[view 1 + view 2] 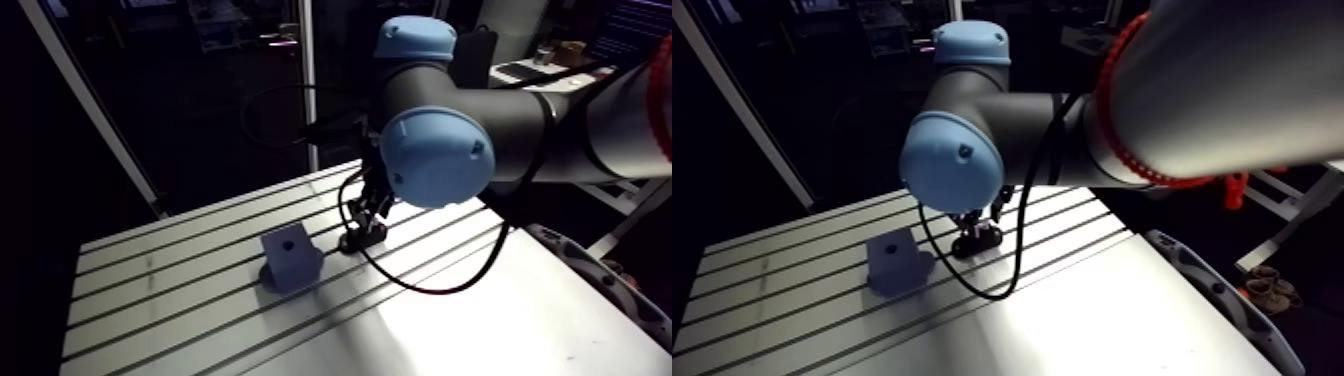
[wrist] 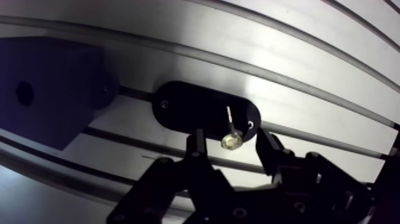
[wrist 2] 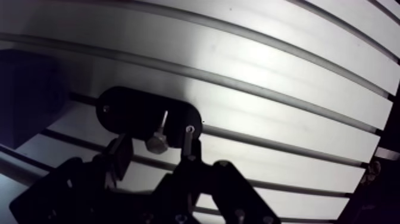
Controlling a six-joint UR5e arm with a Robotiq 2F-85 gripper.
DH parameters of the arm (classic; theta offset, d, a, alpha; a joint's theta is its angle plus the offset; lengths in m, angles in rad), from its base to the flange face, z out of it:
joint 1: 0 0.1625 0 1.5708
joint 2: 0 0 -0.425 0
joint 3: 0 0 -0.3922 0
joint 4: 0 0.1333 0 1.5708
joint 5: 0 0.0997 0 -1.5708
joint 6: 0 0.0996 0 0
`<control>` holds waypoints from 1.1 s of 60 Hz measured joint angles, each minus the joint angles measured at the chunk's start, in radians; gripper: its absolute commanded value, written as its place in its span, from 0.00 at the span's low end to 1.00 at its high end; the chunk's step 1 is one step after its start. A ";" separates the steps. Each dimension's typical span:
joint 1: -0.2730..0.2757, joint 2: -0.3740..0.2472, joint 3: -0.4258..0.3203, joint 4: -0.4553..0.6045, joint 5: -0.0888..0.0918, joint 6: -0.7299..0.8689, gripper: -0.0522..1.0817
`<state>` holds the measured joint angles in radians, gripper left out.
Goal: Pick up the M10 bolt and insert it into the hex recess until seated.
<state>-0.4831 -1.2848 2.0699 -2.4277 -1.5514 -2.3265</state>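
Arm view, surface (image 1: pixel 180 300): slotted aluminium, lying lit, with its far-left corner and side edges showing.
Arm view, block (image 1: pixel 291 256): a grey block sitting mid-surface with one hole in its face; bare slats are lying open on its near and left sides.
Arm view, jaws: hanging low to the surface just beside the block; their spacing is too small to read here.
Wrist view, bolt (image 2: pixel 230 138): resting on a black oval holder (image 2: pixel 190 110), hex head nearest the fingers, thin shank pointing away across the holder.
Wrist view, jaws: standing open with one of the fingers (image 2: pixel 198 145) either side of the bolt head, a gap showing on both sides, gripping nothing.
Wrist view, hex recess (image 2: pixel 24 93): showing as a six-sided hole in the dark block face, off beside the holder's far end.
Wrist view, room: bare slotted surface is running ahead of the holder.
Wrist view only: bolt, holder outline and recess shape.
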 measured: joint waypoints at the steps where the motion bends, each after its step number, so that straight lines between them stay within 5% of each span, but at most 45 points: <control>1: 0.000 0.000 0.000 0.000 0.000 0.000 0.48; 66: 0.002 0.003 -0.003 -0.001 -0.001 0.003 0.60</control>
<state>-0.4808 -1.2822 2.0672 -2.4291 -1.5528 -2.3239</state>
